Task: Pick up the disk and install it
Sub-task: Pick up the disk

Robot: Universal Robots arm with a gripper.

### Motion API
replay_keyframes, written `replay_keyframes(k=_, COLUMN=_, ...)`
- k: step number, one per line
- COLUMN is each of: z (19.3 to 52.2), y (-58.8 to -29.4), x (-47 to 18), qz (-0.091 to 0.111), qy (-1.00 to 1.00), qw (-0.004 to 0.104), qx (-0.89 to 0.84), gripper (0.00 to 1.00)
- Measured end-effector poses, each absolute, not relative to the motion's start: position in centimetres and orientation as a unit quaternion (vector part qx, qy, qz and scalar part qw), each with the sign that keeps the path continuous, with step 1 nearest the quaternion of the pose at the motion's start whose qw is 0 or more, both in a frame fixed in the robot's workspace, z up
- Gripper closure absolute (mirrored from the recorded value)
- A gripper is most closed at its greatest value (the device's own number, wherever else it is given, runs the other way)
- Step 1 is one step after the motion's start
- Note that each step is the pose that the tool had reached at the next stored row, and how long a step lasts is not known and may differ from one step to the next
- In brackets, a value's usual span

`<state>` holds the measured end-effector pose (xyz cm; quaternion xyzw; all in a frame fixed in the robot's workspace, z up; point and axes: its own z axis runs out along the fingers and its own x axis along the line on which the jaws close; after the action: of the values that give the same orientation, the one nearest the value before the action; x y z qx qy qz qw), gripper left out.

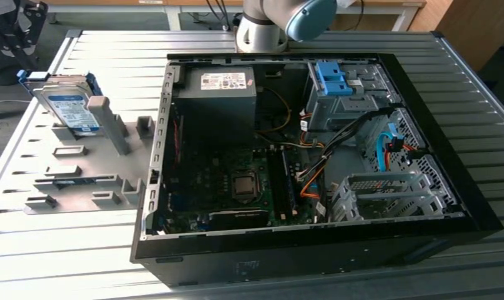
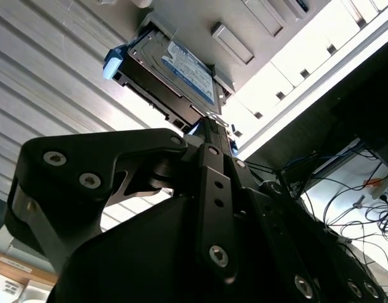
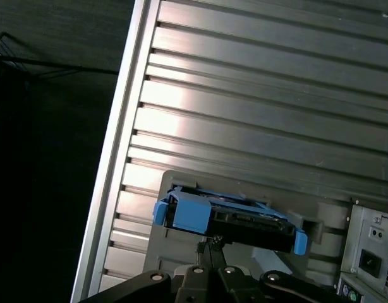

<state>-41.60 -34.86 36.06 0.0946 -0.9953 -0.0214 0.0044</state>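
Exterior view high, angled down over PC case (image 1: 319,259), both wrist views v. close on disk (image 2: 181,69) (image 3: 232,218)

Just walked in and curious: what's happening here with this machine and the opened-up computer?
A robot arm is meant to fit a hard drive into the open computer case. The drive stands on edge in a grey holder on the table, at the exterior view's left of the case. In both wrist views the end effector hovers close to it.

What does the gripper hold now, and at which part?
Nothing, as far as it shows: the disk stands on edge in the grey rack, and the gripper is close to its blue-railed end; contact cannot be told.
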Motion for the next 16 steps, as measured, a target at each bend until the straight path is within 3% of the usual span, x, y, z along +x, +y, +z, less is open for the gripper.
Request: replay_keyframes(k=16, z=35.98, y=-34.86, x=-41.61, qz=-0.021, qy=-0.984, qw=0.006, qx=0.179, gripper=0.89)
